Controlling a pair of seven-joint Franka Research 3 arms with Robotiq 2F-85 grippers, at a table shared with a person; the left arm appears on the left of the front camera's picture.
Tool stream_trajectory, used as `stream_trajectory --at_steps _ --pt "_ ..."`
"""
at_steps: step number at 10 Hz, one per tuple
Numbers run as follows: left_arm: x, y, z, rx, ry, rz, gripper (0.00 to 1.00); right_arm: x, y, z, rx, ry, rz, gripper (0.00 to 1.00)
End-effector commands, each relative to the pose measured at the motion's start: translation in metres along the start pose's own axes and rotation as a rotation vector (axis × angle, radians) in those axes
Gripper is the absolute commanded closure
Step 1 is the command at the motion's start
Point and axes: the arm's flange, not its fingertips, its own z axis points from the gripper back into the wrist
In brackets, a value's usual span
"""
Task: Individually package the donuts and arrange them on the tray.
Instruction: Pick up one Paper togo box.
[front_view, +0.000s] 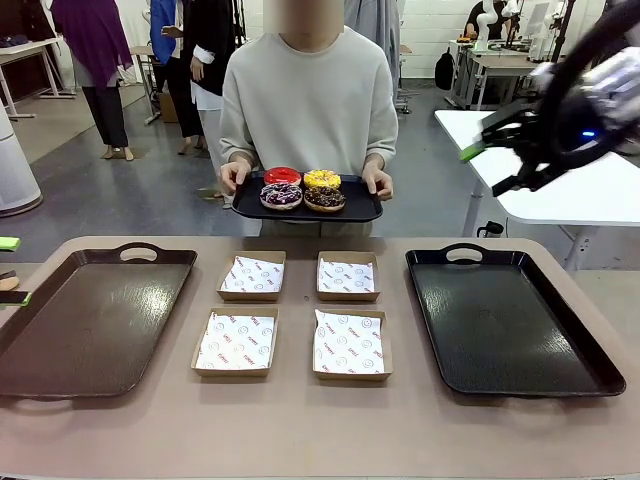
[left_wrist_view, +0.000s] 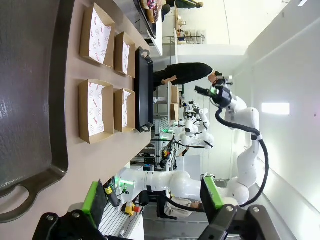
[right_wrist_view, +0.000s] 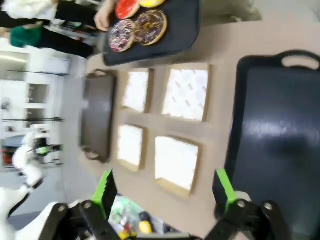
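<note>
Donuts (front_view: 302, 189) all sit unpackaged on a person's (front_view: 310, 100) small tray (front_view: 365, 210) beyond the surface's (front_view: 300, 430) far edge, four boxes (front_view: 346, 277) seemingly empty, left gripper (left_wrist_view: 152, 195) and right gripper (right_wrist_view: 165, 187) both spread apart.

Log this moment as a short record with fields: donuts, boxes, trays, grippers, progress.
items: four donuts on a small black tray
carrier: the person's hands hold it at the far side
packaging: four paper-lined boxes, two by two, table centre
robot's left: brown tray
robot's right: black tray
left gripper: open, holding nothing
right gripper: open, holding nothing, raised
progress: nothing packaged yet
</note>
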Motion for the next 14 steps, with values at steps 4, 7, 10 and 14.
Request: stream_trajectory --at_steps 4,7,10,14 --pt "0.001 -0.001 0.0 -0.012 -0.008 -0.003 0.0 0.053 0.027 -0.125 -0.344 0.104 0.015 0.0" --pt "0.001 -0.001 0.0 -0.012 -0.008 -0.003 0.0 0.039 0.032 -0.179 -0.437 0.158 0.022 0.0" --pt "0.001 -0.001 0.0 -0.012 -0.008 -0.003 0.0 0.017 0.037 -0.199 -0.486 0.188 0.041 0.0" --pt "0.001 -0.001 0.0 -0.012 -0.008 -0.003 0.0 0.02 0.034 -0.198 -0.449 0.196 0.054 0.0"
